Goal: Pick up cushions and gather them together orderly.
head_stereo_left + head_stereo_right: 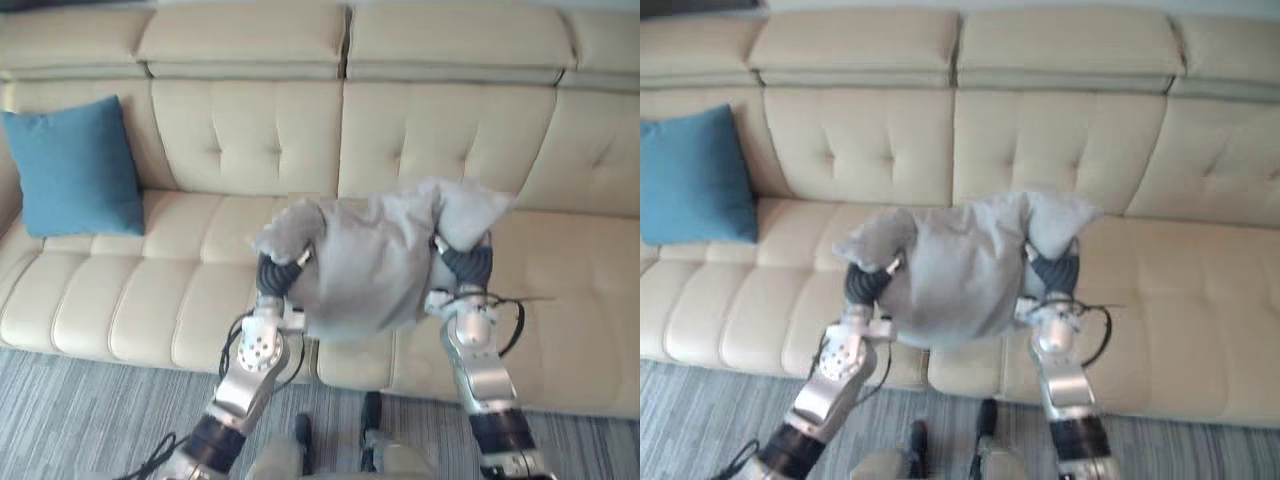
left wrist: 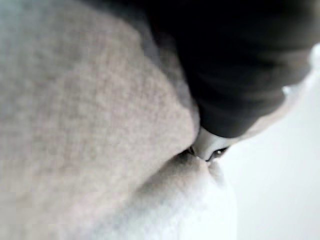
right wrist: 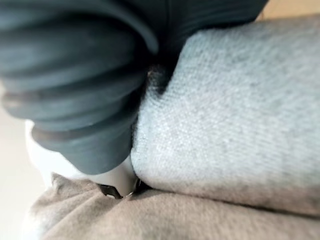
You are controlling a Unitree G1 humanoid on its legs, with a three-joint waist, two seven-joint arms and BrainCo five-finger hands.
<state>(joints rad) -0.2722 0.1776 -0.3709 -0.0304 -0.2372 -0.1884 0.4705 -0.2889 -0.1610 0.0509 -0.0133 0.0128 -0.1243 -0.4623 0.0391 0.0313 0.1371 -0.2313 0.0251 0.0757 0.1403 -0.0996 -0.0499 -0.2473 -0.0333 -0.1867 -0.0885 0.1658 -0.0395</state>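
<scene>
- The left arm (image 1: 248, 362) and the right arm (image 1: 482, 372) were both extended forward, each leaning slightly inward.
- The left robot hand (image 1: 277, 272) was level with the right robot hand (image 1: 466, 264) and well apart from it.
- Their dark ribbed wrist covers faced up.

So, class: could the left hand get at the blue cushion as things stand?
Probably not yet. The left hand carries the grey cushion with the right hand, and the blue cushion leans far off at the left end of the sofa.
</scene>
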